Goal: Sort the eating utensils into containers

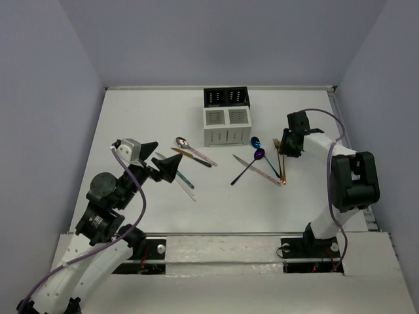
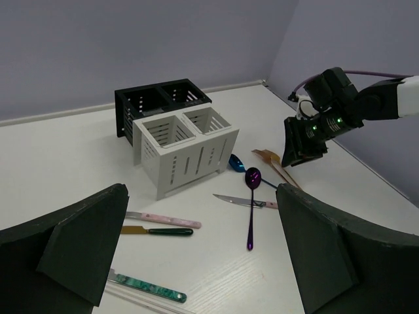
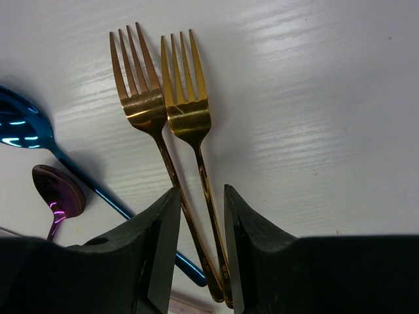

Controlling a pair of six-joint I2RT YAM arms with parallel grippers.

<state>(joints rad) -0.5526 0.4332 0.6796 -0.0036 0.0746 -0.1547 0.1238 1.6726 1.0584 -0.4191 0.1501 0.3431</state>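
Two gold forks lie side by side on the white table, their handles running between the fingers of my right gripper. Its jaws straddle both handles with a narrow gap showing, so it is open. In the top view that gripper hovers over the forks, right of the caddy, which has two white and two black compartments. My left gripper is wide open above a teal-handled knife with nothing in it. A purple spoon, a blue spoon and a pink-handled knife lie near the forks.
Left of the caddy lie a pink-handled spoon, a black-handled knife and a teal-handled knife, close to my left gripper. Grey walls close in the table at the back and both sides.
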